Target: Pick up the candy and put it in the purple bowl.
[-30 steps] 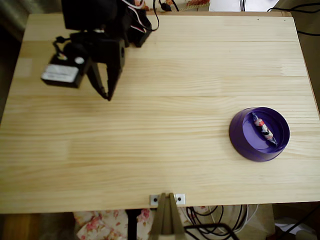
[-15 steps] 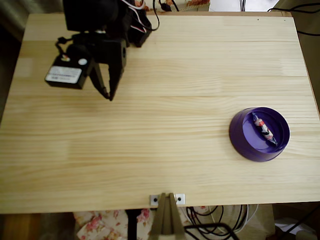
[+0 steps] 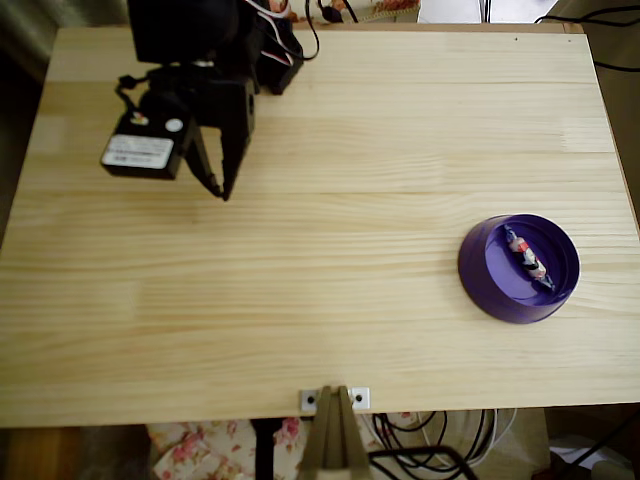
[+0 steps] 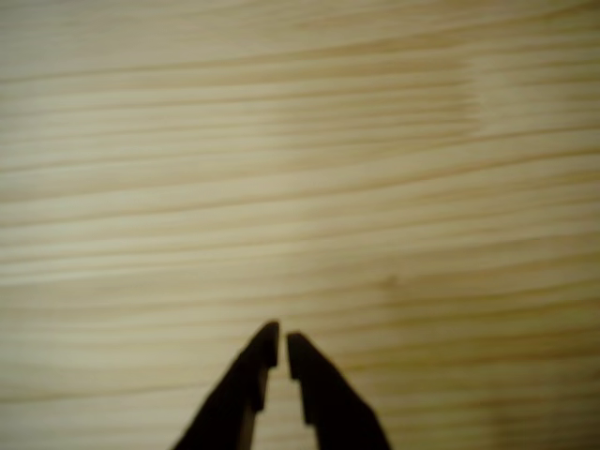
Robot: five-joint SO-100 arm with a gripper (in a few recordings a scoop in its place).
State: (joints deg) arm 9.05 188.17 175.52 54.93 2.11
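The candy (image 3: 526, 257), a slim white wrapped sweet with red and blue marks, lies inside the purple bowl (image 3: 480, 270) at the right of the table in the overhead view. My black gripper (image 3: 219, 188) hangs over the table's upper left, far from the bowl. Its two dark fingers meet almost tip to tip, shut with nothing between them. In the wrist view the gripper (image 4: 282, 345) points at bare wood, with a hair-thin gap between the tips.
The light pine table (image 3: 330, 230) spreads wide between the arm and the bowl. A small metal bracket (image 3: 334, 399) sits at the front edge. Cables (image 3: 330, 12) trail off the back edge and hang below the front right.
The arm has shifted slightly to the right over the upper left of the table, its fingers staying shut. The candy and bowl have not moved.
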